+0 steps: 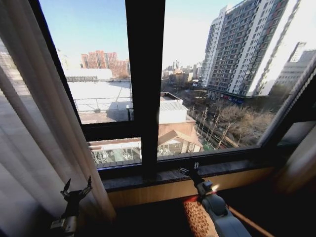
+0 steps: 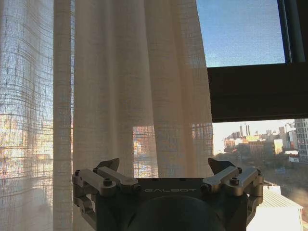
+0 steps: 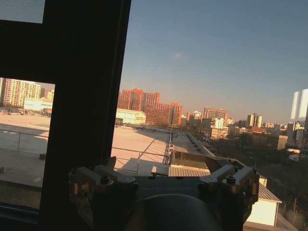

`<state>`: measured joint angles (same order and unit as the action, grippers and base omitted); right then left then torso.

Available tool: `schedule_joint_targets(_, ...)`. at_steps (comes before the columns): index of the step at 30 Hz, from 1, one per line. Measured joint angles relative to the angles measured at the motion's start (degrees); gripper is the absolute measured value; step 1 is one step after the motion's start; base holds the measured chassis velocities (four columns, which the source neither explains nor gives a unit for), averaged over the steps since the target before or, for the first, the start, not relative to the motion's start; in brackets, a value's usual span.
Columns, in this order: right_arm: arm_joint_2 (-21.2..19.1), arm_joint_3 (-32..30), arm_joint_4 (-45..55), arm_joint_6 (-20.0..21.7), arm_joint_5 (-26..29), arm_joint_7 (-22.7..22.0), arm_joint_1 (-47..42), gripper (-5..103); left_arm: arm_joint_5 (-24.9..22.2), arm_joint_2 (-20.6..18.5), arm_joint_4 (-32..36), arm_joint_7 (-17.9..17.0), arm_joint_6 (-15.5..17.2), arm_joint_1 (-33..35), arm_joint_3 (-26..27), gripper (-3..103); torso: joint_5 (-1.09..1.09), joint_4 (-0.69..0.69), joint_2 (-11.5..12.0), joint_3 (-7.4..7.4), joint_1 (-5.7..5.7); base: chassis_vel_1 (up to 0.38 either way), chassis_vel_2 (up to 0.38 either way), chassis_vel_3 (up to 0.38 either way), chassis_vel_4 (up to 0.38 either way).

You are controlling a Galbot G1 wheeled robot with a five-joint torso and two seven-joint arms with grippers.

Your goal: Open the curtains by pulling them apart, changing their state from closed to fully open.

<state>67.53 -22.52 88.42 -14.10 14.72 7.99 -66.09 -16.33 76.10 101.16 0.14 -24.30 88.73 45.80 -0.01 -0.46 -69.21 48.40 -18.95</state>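
Two curtains (image 1: 34, 123) look parted; left gripper (image 1: 76, 190) gapes empty beside the left one, right gripper (image 1: 190, 170) probably empty—sweep wider, you.

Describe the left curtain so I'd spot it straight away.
Start at the big window with its dark central frame bar. At its left edge hangs the curtain, behind the open left tool. It is pale, pleated, see-through fabric.

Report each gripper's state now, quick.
Left gripper: open, holding nothing, beside the left curtain panel.
Right gripper: open, holding nothing, at the windowsill, apart from any curtain.
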Motion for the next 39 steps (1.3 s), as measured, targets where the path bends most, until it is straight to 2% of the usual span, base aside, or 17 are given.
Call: schedule_joint_targets(39, 0.87, -0.23, 0.07, -0.86, 0.94, 0.66, -1.79, 100, 0.00, 0.00, 0.00, 0.00, 0.00, 0.00, 0.00, 100, 0.01, 0.00, -0.02, -0.02, 0.06, 0.000, 0.000, 0.000, 0.000)
